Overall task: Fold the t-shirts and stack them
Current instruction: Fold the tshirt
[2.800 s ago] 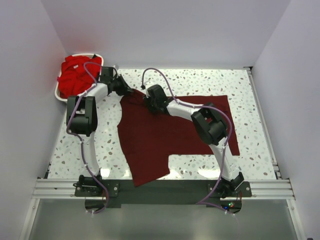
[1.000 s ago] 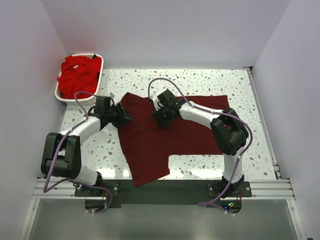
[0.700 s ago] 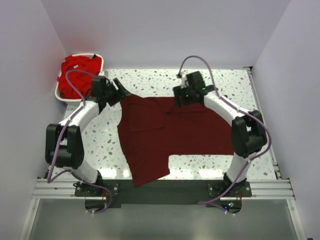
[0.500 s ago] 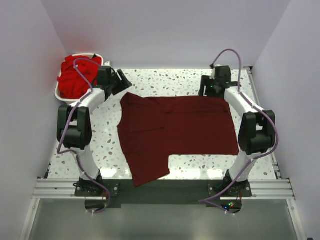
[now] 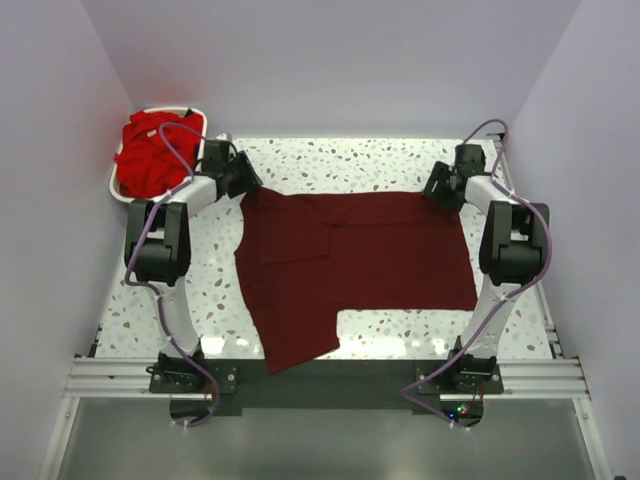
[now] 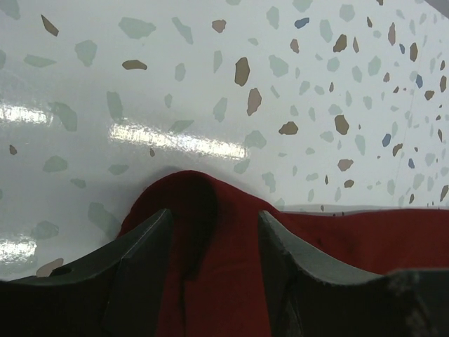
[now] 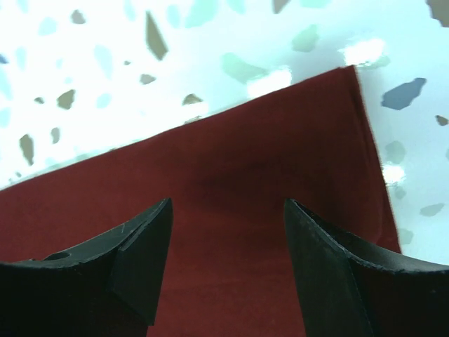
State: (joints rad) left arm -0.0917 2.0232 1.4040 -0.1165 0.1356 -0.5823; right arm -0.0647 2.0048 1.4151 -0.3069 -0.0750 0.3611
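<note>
A dark maroon t-shirt (image 5: 350,255) lies spread flat on the speckled table, one sleeve hanging toward the near edge. My left gripper (image 5: 248,183) is at its far-left corner. In the left wrist view its jaws (image 6: 214,228) stand open on either side of a raised hump of maroon cloth (image 6: 203,203). My right gripper (image 5: 437,192) is at the far-right corner. Its jaws (image 7: 228,214) are open just above flat maroon cloth (image 7: 238,161), with the corner edge ahead. Bright red t-shirts (image 5: 150,150) are heaped at the far left.
A white slotted basket (image 5: 118,190) at the far-left corner holds the red heap. White walls close in the table on three sides. Bare speckled tabletop (image 5: 350,160) shows beyond the shirt and on both flanks. A metal rail (image 5: 320,375) runs along the near edge.
The right arm swung from the shirt's middle out to its far-right corner. The far edge, bunched a second ago, now lies straight and flat. Both grippers opened.
</note>
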